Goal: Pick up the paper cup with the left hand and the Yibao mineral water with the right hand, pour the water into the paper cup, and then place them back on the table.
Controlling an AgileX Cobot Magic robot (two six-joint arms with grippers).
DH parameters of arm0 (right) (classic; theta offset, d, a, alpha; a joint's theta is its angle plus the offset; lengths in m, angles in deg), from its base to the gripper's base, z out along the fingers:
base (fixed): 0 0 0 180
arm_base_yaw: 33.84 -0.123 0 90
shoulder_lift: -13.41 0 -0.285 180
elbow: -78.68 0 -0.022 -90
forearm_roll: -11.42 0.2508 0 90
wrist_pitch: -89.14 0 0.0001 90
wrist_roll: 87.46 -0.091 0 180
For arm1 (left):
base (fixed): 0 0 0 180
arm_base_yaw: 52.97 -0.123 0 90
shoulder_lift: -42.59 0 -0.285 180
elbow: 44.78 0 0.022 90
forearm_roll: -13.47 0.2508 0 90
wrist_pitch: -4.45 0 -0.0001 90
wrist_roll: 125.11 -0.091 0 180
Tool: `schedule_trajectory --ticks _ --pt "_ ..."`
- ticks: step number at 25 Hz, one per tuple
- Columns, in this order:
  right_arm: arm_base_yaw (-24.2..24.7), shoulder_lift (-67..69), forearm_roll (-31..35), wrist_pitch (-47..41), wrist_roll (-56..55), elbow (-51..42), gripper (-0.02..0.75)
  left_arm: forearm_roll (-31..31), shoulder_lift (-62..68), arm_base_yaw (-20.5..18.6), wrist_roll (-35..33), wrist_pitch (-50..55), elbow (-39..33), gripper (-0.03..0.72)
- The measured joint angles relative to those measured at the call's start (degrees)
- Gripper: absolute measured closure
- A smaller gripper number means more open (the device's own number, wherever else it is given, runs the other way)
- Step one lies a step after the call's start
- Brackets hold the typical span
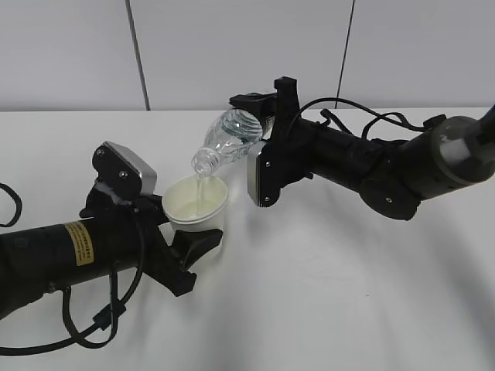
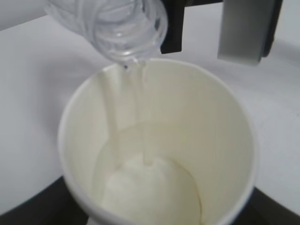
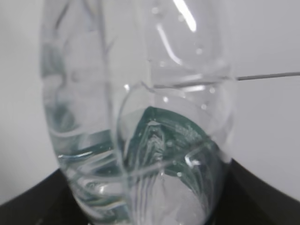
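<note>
My left gripper (image 1: 195, 232) is shut on the white paper cup (image 1: 196, 202) and holds it tilted above the table. The cup fills the left wrist view (image 2: 159, 154), with water pooling in its cream inside. My right gripper (image 1: 267, 124) is shut on the clear Yibao mineral water bottle (image 1: 228, 139), tilted with its open mouth down over the cup. A thin stream of water runs from the mouth into the cup. The bottle neck shows at the top of the left wrist view (image 2: 117, 28). The bottle and its green label fill the right wrist view (image 3: 140, 131).
The white table (image 1: 348, 294) spreads to the front and right. A pale wall with dark seams stands behind. Loose black cables hang at the left arm (image 1: 85, 325) and arch over the right arm (image 1: 363, 116).
</note>
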Motion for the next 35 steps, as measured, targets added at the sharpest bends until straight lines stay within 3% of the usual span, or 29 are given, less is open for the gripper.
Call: schedule_trajectory --ticks 10,15,22,29,35 --pt "0.00 0.00 -1.79 1.00 -23.84 0.00 0.265 -4.80 0.00 0.00 0.00 -2.40 0.00 0.247" --pt "0.00 -0.26 -1.92 0.95 -41.56 0.00 0.265 -6.74 0.00 0.00 0.00 -2.44 0.00 0.247" --pt "0.00 -3.53 -0.90 -3.47 -70.07 0.00 0.265 -15.62 0.00 0.00 -3.29 -2.52 0.00 0.243" --pt "0.00 -7.16 6.82 -4.30 -75.14 -6.37 0.265 -19.13 0.00 -2.40 -3.78 -2.65 0.00 0.232" --pt "0.00 -11.95 12.87 -4.19 -75.49 -14.99 0.266 -19.24 0.00 -9.56 -4.36 -3.09 0.99 0.231"
